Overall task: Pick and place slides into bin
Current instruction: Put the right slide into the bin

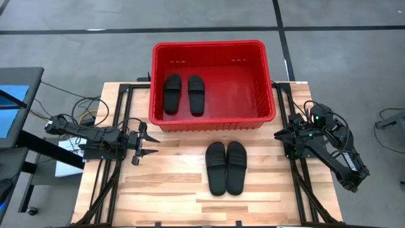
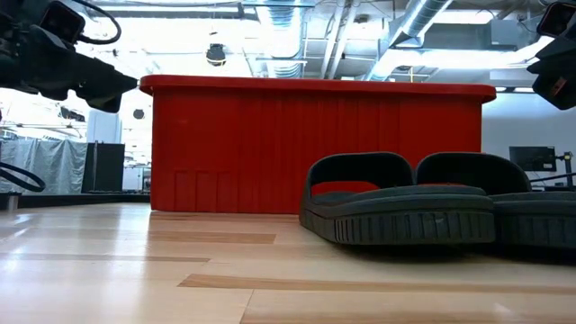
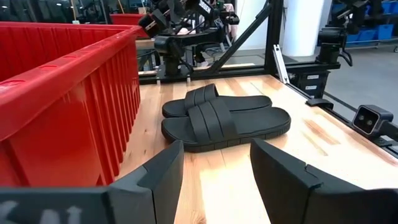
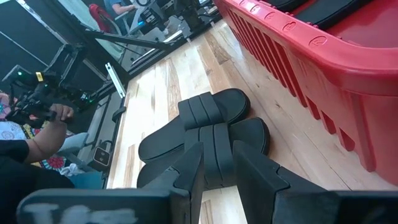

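Two black slides (image 1: 217,168) (image 1: 236,166) lie side by side, soles down, on the wooden table just in front of the red bin (image 1: 266,117). Two more slides (image 1: 172,93) (image 1: 197,94) lie on the bin's floor in its left half. My left gripper (image 1: 149,144) is open and empty at the table's left, level with the bin's near left corner; its fingers (image 3: 163,171) point toward the pair (image 3: 224,121). My right gripper (image 1: 278,134) is open and empty at the table's right, near the bin's near right corner, pointing at the pair (image 4: 205,134).
The bin's near wall (image 2: 315,153) stands right behind the pair (image 2: 396,211). Black frame rails (image 1: 117,126) (image 1: 300,183) run along both sides of the table. A person (image 4: 25,146) shows beyond the table's left edge. Bare wood lies in front of the pair.
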`<state>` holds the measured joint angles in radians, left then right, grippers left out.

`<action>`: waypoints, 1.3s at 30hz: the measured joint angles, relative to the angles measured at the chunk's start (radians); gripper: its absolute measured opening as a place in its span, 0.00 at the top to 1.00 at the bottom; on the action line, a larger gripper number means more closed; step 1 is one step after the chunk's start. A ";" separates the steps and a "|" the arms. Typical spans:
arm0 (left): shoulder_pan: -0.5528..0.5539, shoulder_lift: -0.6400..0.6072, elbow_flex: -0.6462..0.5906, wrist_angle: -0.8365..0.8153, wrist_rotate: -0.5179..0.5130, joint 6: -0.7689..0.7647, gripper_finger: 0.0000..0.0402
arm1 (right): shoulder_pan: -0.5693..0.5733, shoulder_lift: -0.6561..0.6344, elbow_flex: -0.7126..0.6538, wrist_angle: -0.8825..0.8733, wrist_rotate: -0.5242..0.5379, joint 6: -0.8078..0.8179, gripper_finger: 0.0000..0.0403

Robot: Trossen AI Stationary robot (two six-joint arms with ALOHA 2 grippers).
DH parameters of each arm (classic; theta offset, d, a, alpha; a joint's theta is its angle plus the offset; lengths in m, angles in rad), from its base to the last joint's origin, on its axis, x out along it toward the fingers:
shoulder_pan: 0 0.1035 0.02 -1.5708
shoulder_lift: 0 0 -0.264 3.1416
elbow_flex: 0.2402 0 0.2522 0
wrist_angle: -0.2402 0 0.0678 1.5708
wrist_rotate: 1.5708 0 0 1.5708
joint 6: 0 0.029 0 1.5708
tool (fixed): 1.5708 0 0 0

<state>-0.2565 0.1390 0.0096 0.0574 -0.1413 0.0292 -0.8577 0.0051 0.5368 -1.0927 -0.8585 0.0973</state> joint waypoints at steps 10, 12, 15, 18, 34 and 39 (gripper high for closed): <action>0.000 0.000 -0.001 0.000 -0.001 0.001 0.56 | 0.000 0.000 0.000 0.000 0.000 0.000 0.81; 0.000 0.000 -0.001 0.000 -0.001 0.001 0.56 | 0.000 0.000 0.000 0.000 0.000 0.000 0.81; 0.000 0.000 -0.001 0.000 -0.001 0.001 0.56 | 0.000 0.000 0.000 0.000 0.000 0.000 0.81; 0.000 0.000 -0.001 0.000 -0.001 0.001 0.56 | 0.000 0.000 0.000 0.000 0.000 0.000 0.81; 0.000 0.000 -0.003 0.000 -0.001 0.001 0.56 | 0.000 0.000 0.000 0.031 0.078 -0.087 0.81; 0.000 0.000 -0.003 0.000 -0.001 0.001 0.56 | 0.000 0.000 0.000 0.247 0.078 0.066 0.81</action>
<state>-0.2565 0.1390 0.0071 0.0573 -0.1425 0.0303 -0.8581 0.0051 0.5369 -0.8460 -0.7806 0.1629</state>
